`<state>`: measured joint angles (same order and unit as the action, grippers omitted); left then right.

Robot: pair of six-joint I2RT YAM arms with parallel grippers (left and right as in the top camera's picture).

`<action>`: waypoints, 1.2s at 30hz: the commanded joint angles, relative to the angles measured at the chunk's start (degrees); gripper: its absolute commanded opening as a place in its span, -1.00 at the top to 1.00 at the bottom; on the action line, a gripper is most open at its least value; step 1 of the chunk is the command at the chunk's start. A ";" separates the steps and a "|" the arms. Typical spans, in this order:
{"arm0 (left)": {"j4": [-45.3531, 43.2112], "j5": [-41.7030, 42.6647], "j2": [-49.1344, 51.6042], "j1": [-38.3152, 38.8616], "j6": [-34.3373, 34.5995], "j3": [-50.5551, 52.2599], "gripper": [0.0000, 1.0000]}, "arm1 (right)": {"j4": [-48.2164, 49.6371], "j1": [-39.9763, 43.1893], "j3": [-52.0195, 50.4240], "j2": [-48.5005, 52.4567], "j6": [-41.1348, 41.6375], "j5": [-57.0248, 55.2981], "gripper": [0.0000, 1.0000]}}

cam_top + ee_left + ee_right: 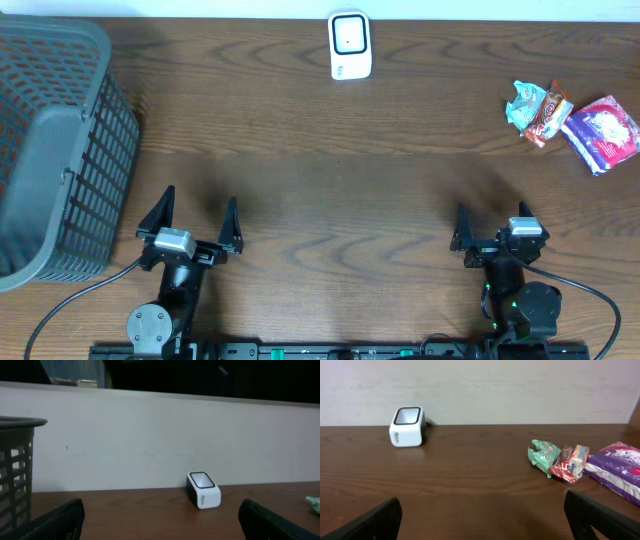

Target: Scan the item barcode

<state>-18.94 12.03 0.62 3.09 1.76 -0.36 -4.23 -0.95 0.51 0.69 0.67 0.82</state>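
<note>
Three snack packets (548, 118) lie ahead and rightward of our right claw (492, 225), well apart from our left claw (200, 207); both claws stand wide apart, empty

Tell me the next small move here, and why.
Probably the right gripper should reach forward toward the red snack packet at the far right: both it and the left gripper stand open and empty near the front edge, and the white scanner sits at the far edge.
</note>
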 commanded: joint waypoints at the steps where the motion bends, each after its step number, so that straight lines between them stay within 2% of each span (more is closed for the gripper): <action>1: -0.28 1.55 -0.55 -1.01 -2.32 0.13 -0.96 | -0.11 0.59 -0.20 -0.37 0.55 -0.07 -0.99; 8: 6.82 1.20 -0.55 -1.86 -2.38 0.13 -0.96 | -0.09 0.59 -0.20 -0.37 0.55 -0.07 -0.99; 18: 21.49 -1.18 -0.55 -1.84 -2.40 0.13 -0.95 | -0.11 0.59 -0.20 -0.37 0.55 -0.07 -0.99; 36: 22.32 -1.53 -0.55 -1.84 -2.12 0.13 -0.96 | -0.09 0.59 -0.20 -0.37 0.55 -0.07 -0.99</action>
<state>0.49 10.15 0.58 1.54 -0.03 -0.73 -4.21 -0.95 0.51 0.69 0.80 0.82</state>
